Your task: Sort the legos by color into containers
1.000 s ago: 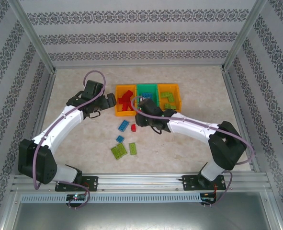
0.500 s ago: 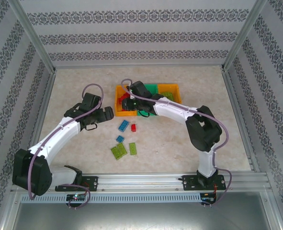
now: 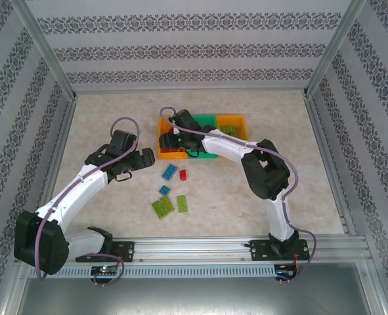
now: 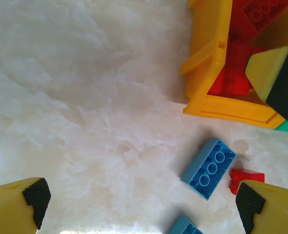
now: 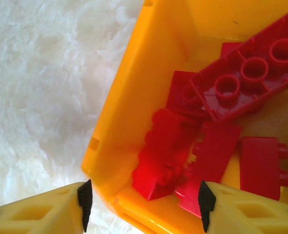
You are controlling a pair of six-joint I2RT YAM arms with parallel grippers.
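Fingers of the left gripper point(image 4: 143, 202) stand spread wide over the table point(image 4: 85, 97); blue brick point(image 4: 208, 168) and red brick point(image 4: 244, 174) lie just beside each other below (risk: pinching both). Right gripper point(image 5: 144, 200), fingers parted and empty, straddles the orange bin point(image 5: 113, 119) wall above sorted red legos point(image 5: 241, 83); withdrawing could snag and tip it.

Red legos point(image 5: 182, 146) piled in orange bin point(image 5: 114, 112); outside, loose legos point(image 3: 169, 172), 2 blue, 1 red, 3 lime
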